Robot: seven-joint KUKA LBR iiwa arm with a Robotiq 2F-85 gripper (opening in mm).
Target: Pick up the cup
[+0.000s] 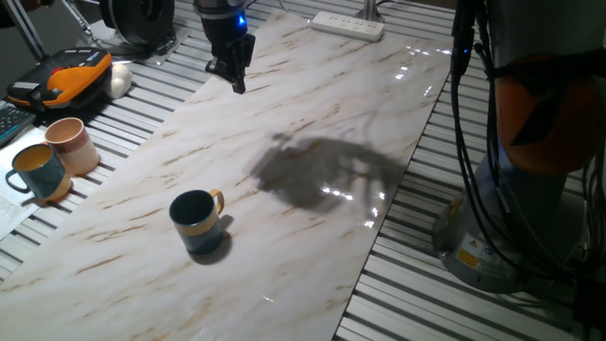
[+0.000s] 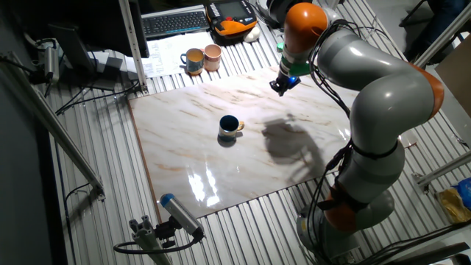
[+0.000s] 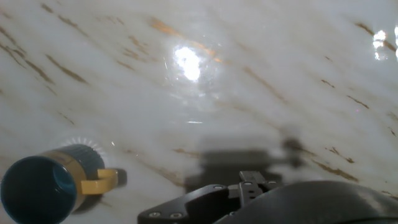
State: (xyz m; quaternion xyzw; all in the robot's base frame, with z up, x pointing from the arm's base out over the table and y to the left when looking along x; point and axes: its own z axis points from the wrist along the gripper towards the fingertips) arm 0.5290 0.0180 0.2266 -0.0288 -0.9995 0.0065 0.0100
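In one fixed view, the dark teal-blue ceramic cup (image 1: pixel 196 222) with a yellow-tan band and yellow handle stands upright on the marble-patterned bench (image 1: pixel 312 95), toward its near left edge. My gripper (image 1: pixel 234 76) hangs above the far end, well apart from it; my fingers are clenched.

In the other fixed view, the cup (image 2: pixel 229 129) sits near the bench middle, handle pointing right.

In the hand view, the cup (image 3: pixel 46 185) is at the lower left. I judge it stiff, rather heavy, glazed and slippery, breakable; I would take the rim wall, away from the handle.
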